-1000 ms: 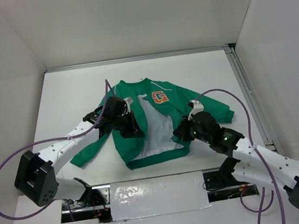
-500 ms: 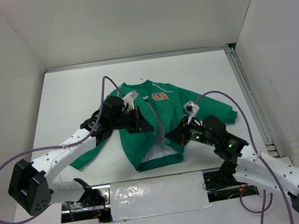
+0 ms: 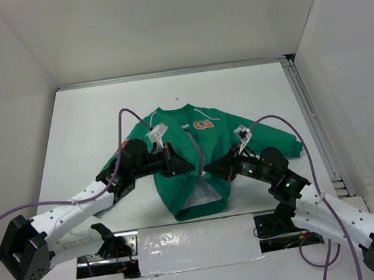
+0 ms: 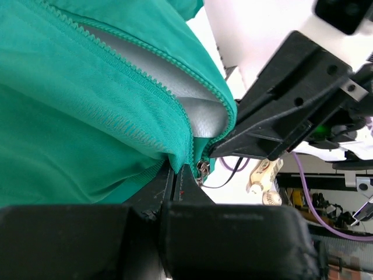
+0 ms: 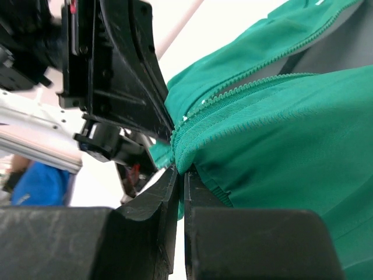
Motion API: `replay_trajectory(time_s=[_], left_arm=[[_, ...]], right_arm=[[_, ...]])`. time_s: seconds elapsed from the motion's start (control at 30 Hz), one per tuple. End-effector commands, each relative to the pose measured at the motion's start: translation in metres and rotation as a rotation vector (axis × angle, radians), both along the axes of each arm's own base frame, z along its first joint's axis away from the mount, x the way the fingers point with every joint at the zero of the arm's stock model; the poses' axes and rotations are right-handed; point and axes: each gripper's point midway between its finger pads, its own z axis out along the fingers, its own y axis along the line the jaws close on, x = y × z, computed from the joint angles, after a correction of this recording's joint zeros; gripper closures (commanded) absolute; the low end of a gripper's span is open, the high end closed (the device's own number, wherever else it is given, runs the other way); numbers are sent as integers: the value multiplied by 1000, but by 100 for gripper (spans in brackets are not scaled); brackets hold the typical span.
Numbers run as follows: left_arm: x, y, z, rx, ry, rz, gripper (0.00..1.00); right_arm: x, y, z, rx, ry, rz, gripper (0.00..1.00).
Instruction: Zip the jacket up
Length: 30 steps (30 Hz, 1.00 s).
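Jaws on both arms are pinched shut, each on its side's front edge of the jacket (image 3: 179, 197), which lies mid-bench (image 3: 89, 118) with the collar at 12 o'clock. Edges meet by the zipper slider (image 4: 203, 170). Hold the hem taut and align the teeth before pulling toward 12.

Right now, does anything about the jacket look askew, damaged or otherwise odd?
The jacket is not lying flat: the left gripper and right gripper pinch its two front edges together mid-front, so the fabric tents up and the hem below gapes over white lining. The zipper teeth are apart. No damage shows.
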Motion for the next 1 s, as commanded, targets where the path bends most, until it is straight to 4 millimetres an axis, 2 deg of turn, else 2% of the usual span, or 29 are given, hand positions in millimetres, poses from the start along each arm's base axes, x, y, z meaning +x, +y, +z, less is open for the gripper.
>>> replay_trajectory(time_s=[0.0,0.27,0.53,0.97], left_arm=[[1,-7,34,-133,-102,21,100],[6,-14,42,-184,-137,65,100],[8,-19,37,-166,-130,80,100],[11,-10,37,-170,-140,136,100]], right_arm=[[-3,5,25,108,-43,42,100],[-4,8,23,112,-4,66,100],[-5,10,25,136,-2,81,100],[0,1,20,135,25,19,100]])
